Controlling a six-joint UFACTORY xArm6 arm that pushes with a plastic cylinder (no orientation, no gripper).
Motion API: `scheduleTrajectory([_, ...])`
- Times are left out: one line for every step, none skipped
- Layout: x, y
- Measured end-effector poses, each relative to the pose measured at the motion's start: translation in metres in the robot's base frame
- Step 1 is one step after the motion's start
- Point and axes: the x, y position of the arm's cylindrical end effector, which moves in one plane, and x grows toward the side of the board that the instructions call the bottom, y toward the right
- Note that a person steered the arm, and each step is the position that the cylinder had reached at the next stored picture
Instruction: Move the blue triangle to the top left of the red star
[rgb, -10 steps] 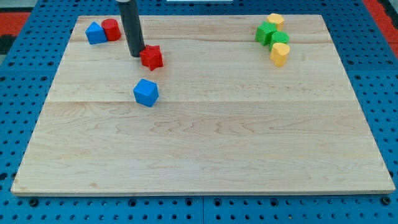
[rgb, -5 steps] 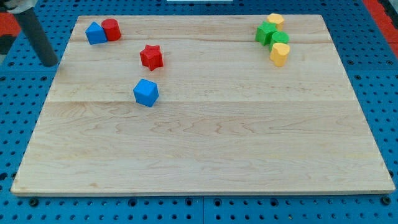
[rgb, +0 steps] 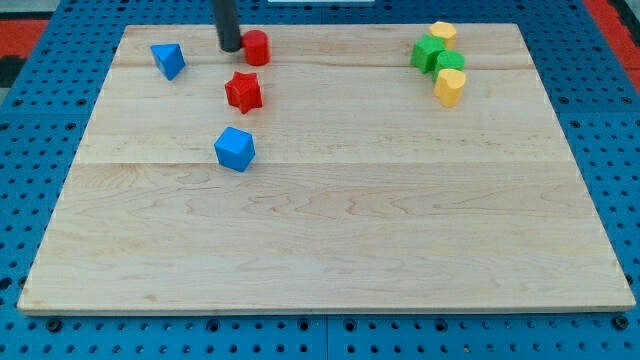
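blue triangle (rgb: 168, 59) lay up-left of red star (rgb: 243, 91), well apart | my tip (rgb: 231, 47), a bare rod with no jaws, touched red cylinder (rgb: 257, 47) above star | step: approach triangle; next: push it toward star

My tip (rgb: 231, 48) touches the red cylinder (rgb: 257, 47) from the view's left; the red star (rgb: 243, 91) sits just below; the blue triangle (rgb: 168, 59) lies well left.
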Motion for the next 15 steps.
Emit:
scheduleTrajectory([0.0, -0.037])
scheduleTrajectory([0.014, -0.095])
scheduleTrajectory([0.068, -0.101])
scheduleTrajectory([0.071, -0.113])
scheduleTrajectory([0.032, -0.101])
scheduleTrajectory([0.027, -0.15])
scheduleTrajectory([0.034, -0.199])
scheduleTrajectory([0.064, -0.187])
scheduleTrajectory([0.097, -0.167])
scheduleTrajectory([0.1, -0.157])
scheduleTrajectory([0.069, -0.148])
scheduleTrajectory([0.059, -0.14])
scheduleTrajectory([0.061, -0.094])
scheduleTrajectory([0.061, -0.079])
scheduleTrajectory([0.061, -0.076])
